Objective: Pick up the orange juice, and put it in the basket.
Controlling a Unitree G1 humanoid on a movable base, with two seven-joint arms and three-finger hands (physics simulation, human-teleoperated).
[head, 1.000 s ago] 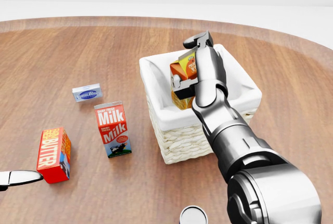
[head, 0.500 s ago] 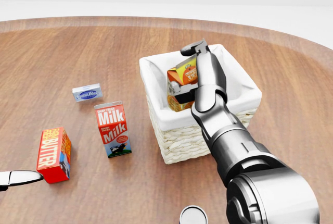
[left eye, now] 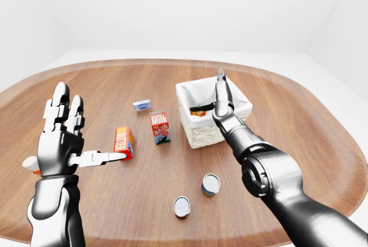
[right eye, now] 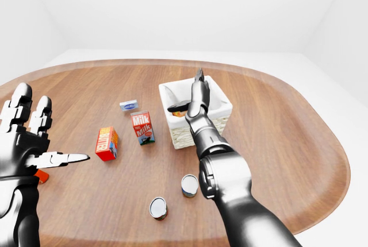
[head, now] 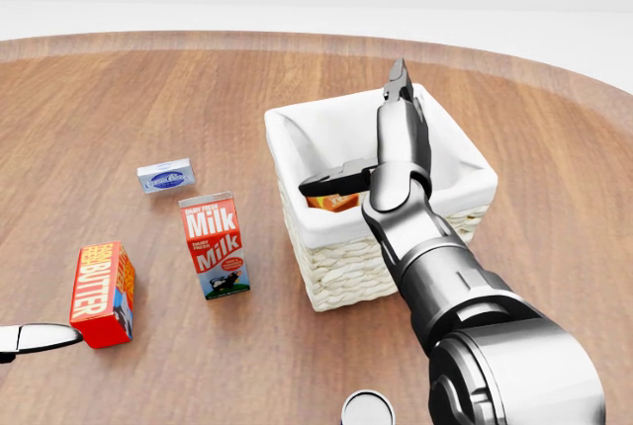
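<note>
L. hand [left eye: 60,138]: raised at 9 o'clock of the left-eye view, back toward camera, fingers spread wide, thumb out toward 3 o'clock; holds nothing. A small orange-and-white obj. shows behind its wrist (too hidden to identify).

Butter carton [head: 102,293]: red, lying flat on the wooden table [head: 119,109], approx. 8 o'clock in head view, just beside the L. thumb tip in the eye views.

Small blue-and-white packet [head: 165,177]: lying flat, approx. 10 o'clock of the milk.

Milk carton [head: 215,245]: upright, between butter and basket, apart from both.

Two cans, left-eye view: one w/ pale top [left eye: 181,207] at 6 o'clock, one w/ blue side [left eye: 210,184] just to its upper right; near each other, not touching.

Basket [head: 297,138]: white-lined wicker, square, centre of head view.

Orange juice [head: 331,201]: inside the basket, low against the liner; only an orange sliver visible under the thumb.

R. hand [head: 371,143]: over the basket, fingers pointing to 12 o'clock, thumb stretched toward 9 o'clock; spread open, not gripping the juice. Forearm runs down to 5 o'clock, covering the basket's right part.
</note>
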